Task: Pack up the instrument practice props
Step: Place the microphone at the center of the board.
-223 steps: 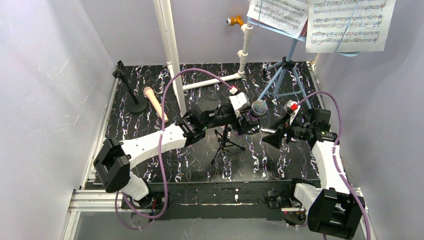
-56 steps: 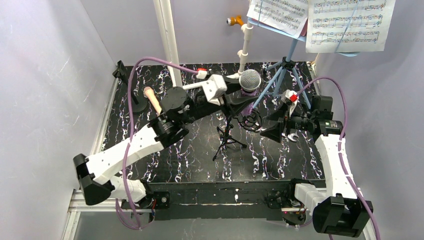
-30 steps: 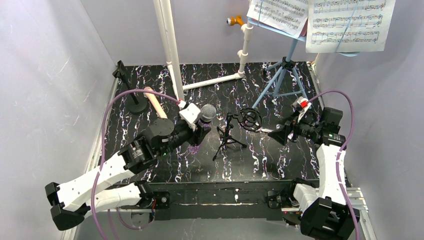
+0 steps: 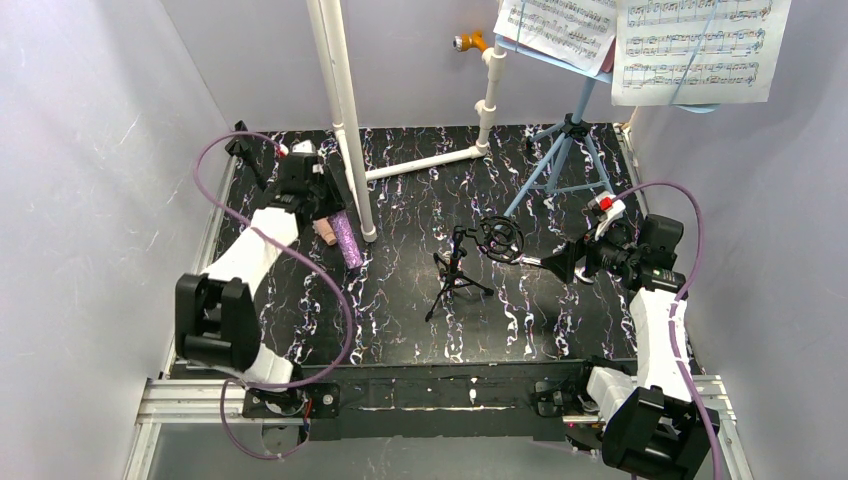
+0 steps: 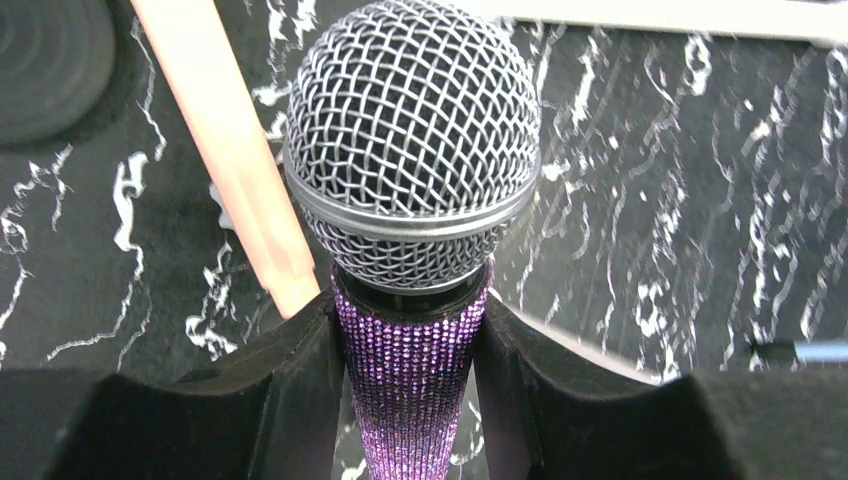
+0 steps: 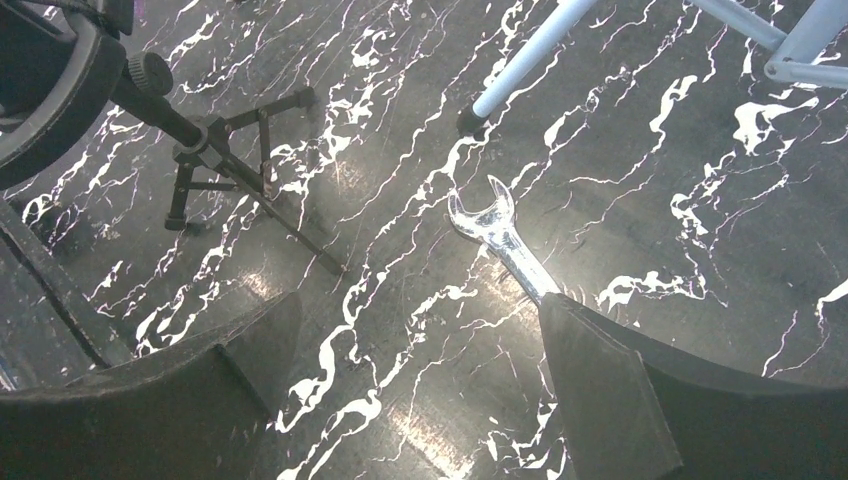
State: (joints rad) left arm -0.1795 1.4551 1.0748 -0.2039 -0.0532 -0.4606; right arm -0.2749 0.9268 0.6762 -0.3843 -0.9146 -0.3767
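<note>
My left gripper (image 5: 410, 312) is shut on the purple glitter microphone (image 5: 412, 140), with both fingers pressing on its handle just below the mesh head. In the top view that gripper (image 4: 318, 205) is at the back left, and the microphone's purple handle (image 4: 347, 240) sticks out towards the white pipe. The peach microphone (image 5: 225, 130) lies right beside it, by the round-base holder (image 5: 50, 60). The black mic tripod (image 4: 455, 275) stands mid-table with an empty ring mount (image 4: 500, 238). My right gripper (image 4: 560, 262) is open beside it, with nothing between its fingers (image 6: 250, 350). The light-blue music rack (image 4: 565, 150) carries sheet-music pages (image 4: 700, 45).
A silver wrench (image 6: 500, 240) lies on the black marbled tabletop (image 4: 400, 330) just ahead of my right gripper's right finger. White plastic pipes (image 4: 340, 110) stand at the back, with one lying along the table (image 4: 430, 160). Grey walls close in both sides.
My left arm has swung the purple microphone from mid-table to the back left, beside the peach microphone. The right gripper has stayed open and shifted only slightly.
</note>
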